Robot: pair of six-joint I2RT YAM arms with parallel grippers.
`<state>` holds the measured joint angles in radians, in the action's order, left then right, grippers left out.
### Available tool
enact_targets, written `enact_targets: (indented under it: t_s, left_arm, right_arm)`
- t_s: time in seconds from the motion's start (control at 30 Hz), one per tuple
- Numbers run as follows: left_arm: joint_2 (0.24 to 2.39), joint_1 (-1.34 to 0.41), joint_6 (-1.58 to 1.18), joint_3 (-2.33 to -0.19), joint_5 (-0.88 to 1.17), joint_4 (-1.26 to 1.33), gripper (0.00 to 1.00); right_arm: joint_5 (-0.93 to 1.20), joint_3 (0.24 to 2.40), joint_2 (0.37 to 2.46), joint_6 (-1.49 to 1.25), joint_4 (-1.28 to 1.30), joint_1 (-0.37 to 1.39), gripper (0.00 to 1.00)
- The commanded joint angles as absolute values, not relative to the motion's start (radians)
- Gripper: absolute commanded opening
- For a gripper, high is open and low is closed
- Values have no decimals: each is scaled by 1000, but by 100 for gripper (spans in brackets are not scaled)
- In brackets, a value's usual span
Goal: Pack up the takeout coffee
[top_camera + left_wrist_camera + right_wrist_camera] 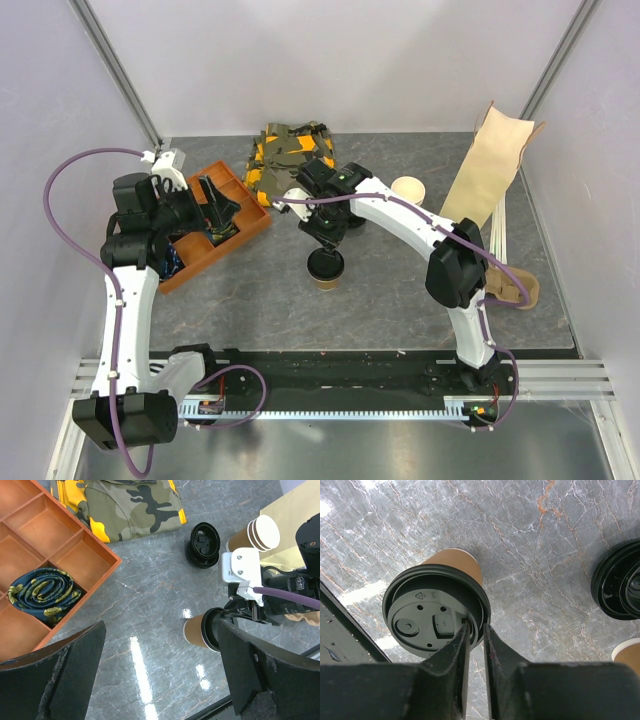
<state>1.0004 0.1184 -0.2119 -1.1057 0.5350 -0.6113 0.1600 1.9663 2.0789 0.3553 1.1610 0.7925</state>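
Note:
The takeout coffee (325, 268), a brown paper cup with a black lid, is at the middle of the grey table. It also shows in the left wrist view (197, 630) and the right wrist view (427, 612). My right gripper (328, 243) is directly over it, and its jaws (475, 627) are slightly open around the lid's rim, one finger inside the rim and one outside. The cup rests on the table. My left gripper (213, 210) hangs open and empty over the orange tray (245, 232), and its wrist view (160, 670) shows bare table between the fingers.
A tan paper bag (490, 165) leans at the back right. A stack of lidless cups (408, 188) and loose black lids (202, 545) stand behind the coffee. Camouflage cloth (285, 155) lies at the back. The tray holds a rolled patterned tie (45, 592).

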Motion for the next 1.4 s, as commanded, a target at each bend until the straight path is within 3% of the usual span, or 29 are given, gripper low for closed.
enact_targets:
  t_s: [0.0, 0.13, 0.47, 0.6, 0.77, 0.83, 0.93, 1.0, 1.13, 1.23, 1.37]
  left_arm:
    - [982, 123, -233, -1103, 568, -569, 100]
    - [983, 123, -235, -1101, 568, -568, 100]
    - [980, 123, -245, -1094, 589, -549, 100]
    - [963, 123, -245, -1080, 607, -531, 100]
    - [901, 123, -230, -1014, 808, -463, 100]
    - [871, 123, -264, -991, 962, -451, 100]
    - [854, 117, -458, -879, 1186, -330, 96]
    - [822, 72, -591, -777, 1206, -233, 91]
    - [763, -84, -652, -684, 1097, -166, 81]
    - [770, -201, -712, -620, 1024, -114, 56]
    - [813, -256, -775, -558, 974, -48, 40]
  right_arm:
    - [167, 1988, 2069, 354, 1170, 798, 27]
    - [179, 2009, 2069, 351, 1187, 799, 29]
    - [192, 2060, 2051, 342, 1209, 804, 49]
    - [198, 2118, 2030, 342, 1219, 801, 51]
    - [314, 2132, 1957, 318, 1204, 720, 52]
    - [460, 2080, 1908, 301, 1186, 642, 51]
    - [697, 1927, 1842, 246, 1117, 545, 42]
    - [834, 1794, 1803, 187, 1036, 522, 36]
    - [955, 1583, 1749, 2, 804, 522, 14]
    - [979, 1467, 1729, -181, 619, 522, 5]
    - [945, 1364, 1707, -313, 439, 529, 0]
